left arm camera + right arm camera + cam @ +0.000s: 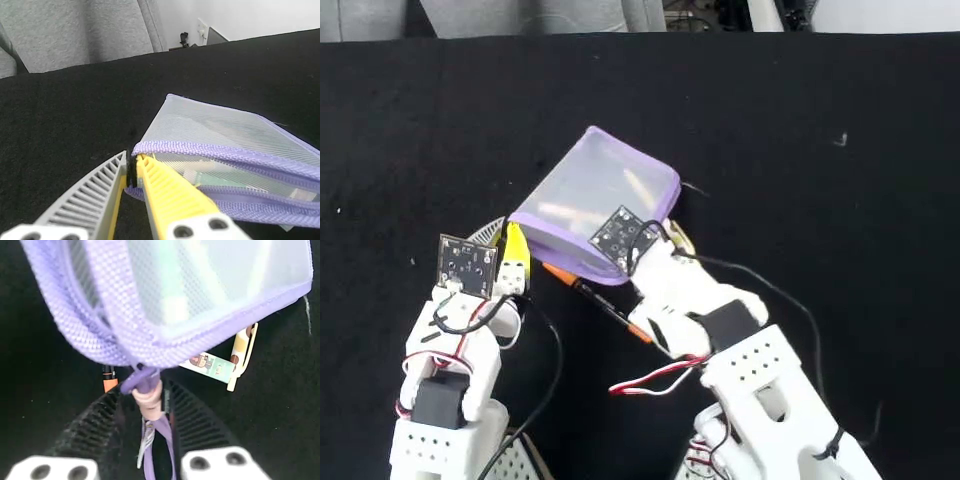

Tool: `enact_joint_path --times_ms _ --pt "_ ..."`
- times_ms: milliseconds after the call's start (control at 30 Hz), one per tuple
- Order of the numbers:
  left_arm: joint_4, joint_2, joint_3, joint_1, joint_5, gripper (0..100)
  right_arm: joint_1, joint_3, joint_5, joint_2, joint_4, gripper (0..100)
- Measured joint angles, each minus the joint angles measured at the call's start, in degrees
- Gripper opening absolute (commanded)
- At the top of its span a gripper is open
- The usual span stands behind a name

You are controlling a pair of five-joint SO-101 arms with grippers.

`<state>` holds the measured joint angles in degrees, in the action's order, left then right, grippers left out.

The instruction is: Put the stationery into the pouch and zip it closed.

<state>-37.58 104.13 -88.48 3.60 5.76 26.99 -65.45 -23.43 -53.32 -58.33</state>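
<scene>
Orange-tipped black pen [603,301] lies on the table [840,250] beside the purple pouch [595,190].

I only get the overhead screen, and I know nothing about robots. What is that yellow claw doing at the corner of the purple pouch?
Observer: Its own camera shows the left gripper pinching the pouch right at the end of the zip.
Visitor: Is the zip done up?
Observer: No. From that camera the mouth gapes, and stationery shows inside.
Visitor: And the other arm?
Observer: On its camera the purple pull strap hangs straight in front of the right gripper.
</scene>
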Motion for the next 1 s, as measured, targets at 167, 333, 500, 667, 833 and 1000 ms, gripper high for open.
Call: enact_joint_path --times_ms 167,333,500,667,833,1000 --pt "0.0 0.0 0.0 0.0 0.0 3 -0.1 0.5 -0.1 0.0 -1.8 1.1" --pt "0.0 0.0 0.0 0.0 0.0 3 -1.1 4.0 -0.1 0.0 -4.9 1.1" --pt "0.0 0.0 0.0 0.0 0.0 3 -8.8 8.0 -1.0 0.0 -7.0 1.1" --pt "0.0 0.0 0.0 0.2 -0.1 3 -14.9 9.7 -4.8 0.0 -8.7 1.1" --pt "0.0 0.0 0.0 0.2 -0.1 3 -17.8 9.7 -5.5 0.0 -8.9 1.1" --pt "0.0 0.0 0.0 0.3 -0.1 3 -18.0 9.7 -8.2 -0.1 -11.2 1.1"
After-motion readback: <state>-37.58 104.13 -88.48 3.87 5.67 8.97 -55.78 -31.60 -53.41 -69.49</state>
